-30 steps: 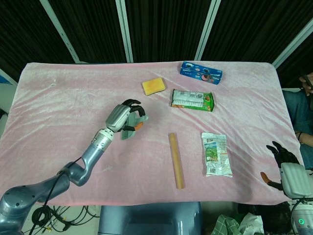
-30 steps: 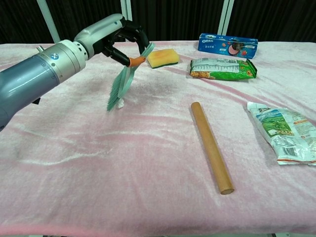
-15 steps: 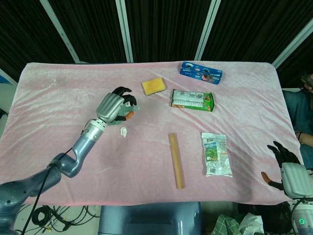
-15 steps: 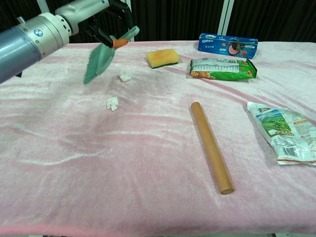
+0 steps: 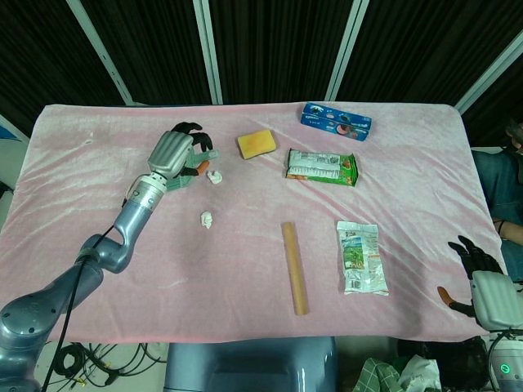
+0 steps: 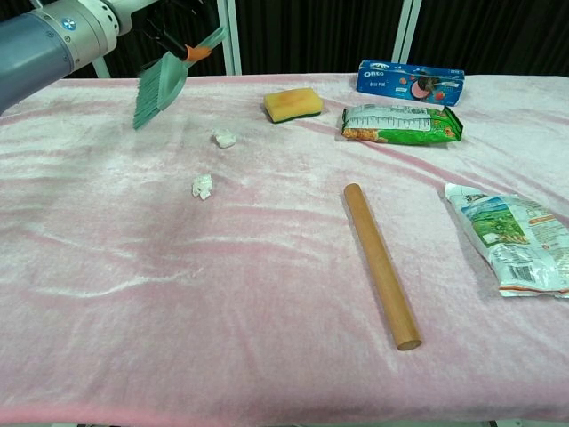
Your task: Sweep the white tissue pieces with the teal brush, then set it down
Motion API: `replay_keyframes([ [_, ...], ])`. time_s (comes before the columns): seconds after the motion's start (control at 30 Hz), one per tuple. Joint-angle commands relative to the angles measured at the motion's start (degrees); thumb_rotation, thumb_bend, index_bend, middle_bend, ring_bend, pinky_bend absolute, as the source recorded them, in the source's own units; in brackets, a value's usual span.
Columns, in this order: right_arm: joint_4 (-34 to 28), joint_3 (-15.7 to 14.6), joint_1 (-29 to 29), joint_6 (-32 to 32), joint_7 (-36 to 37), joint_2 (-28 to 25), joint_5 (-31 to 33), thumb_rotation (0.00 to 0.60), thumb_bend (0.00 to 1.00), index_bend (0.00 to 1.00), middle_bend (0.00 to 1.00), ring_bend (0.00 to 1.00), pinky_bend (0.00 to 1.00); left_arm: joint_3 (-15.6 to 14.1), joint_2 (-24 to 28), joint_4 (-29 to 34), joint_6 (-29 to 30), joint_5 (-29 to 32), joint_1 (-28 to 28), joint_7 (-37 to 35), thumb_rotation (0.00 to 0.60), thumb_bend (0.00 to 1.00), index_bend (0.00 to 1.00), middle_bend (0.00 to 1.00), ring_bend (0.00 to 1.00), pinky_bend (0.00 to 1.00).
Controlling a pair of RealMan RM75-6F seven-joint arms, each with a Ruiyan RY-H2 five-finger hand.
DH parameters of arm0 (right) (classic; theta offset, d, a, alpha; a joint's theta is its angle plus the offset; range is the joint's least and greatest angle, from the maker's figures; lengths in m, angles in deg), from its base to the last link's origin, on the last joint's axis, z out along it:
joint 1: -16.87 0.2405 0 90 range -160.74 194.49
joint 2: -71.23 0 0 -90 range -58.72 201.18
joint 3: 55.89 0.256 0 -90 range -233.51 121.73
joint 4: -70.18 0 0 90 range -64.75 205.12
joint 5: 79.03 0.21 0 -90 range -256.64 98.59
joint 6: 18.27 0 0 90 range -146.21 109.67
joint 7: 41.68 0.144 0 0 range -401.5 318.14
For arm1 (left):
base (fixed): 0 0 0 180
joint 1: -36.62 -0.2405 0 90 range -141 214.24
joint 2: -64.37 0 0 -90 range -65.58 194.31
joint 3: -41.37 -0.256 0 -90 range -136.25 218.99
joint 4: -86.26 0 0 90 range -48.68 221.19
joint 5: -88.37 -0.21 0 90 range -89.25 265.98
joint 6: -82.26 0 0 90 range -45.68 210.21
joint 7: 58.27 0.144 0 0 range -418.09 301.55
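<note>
The robot's left hand (image 5: 172, 155) is wrapped around the handle of the teal plastic brush (image 6: 158, 82) and holds it in the air at about ten o'clock on the pink velvet-covered table (image 5: 98, 245). In the chest view the fan of teal bristles hangs down and to the left, clear of the cloth and touching nothing.

Just off the brush, toward three o'clock, lies one crumpled white tissue piece (image 6: 225, 138). A second white tissue piece (image 6: 203, 186) sits nearer the front edge, toward five o'clock from the brush. The two are apart from each other and have not been gathered into a pile, so I would judge the sweeping still unfinished, and the brush has yet to be set down.

Further out are a yellow sponge (image 5: 257, 144), a blue biscuit box (image 5: 337, 121), a green snack packet (image 5: 321, 167), a wooden rolling stick (image 5: 295, 268) and a white-and-green pouch (image 5: 361, 258).

The right hand (image 5: 474, 273) waits at four o'clock, off the table's corner, fingers spread and holding nothing. Only the head view shows it. That view also shows the left hand's grasp from above, though the hand covers most of the brush. The chest view crops part of the hand away but gives the bristles and their height over the cloth plainly.
</note>
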Motion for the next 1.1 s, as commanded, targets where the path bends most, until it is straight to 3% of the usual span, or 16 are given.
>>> replay_keyframes([
  [0.03,0.0,0.0,0.0,0.0,0.2,-0.1,0.0,0.600,0.19,0.16,0.06,0.12,0.17,-0.2,-3.5,-5.4,-2.4,0.8,1.5,-2.3,0.600,0.38,0.59,0.60,0.20,0.20],
  [0.3,-0.1,0.0,0.0,-0.1,0.4,-0.2,0.2,0.600,0.19,0.16,0.06,0.12,0.17,-1.0,-9.5,-12.3,-5.1,1.2,3.0,-8.0,0.600,0.38,0.59,0.60,0.20,0.21],
  [0.67,-0.1,0.0,0.0,-0.3,0.6,-0.3,0.2,0.600,0.19,0.16,0.07,0.12,0.17,-2.5,-13.8,-16.5,-7.6,0.3,5.2,-12.6,0.600,0.38,0.59,0.60,0.20,0.22],
  [1.1,-0.1,-0.1,0.0,-0.4,0.5,-0.3,0.0,0.600,0.19,0.16,0.07,0.12,0.17,-1.6,-16.7,-16.7,-4.9,1.0,7.4,-19.5,0.600,0.38,0.60,0.60,0.20,0.23],
])
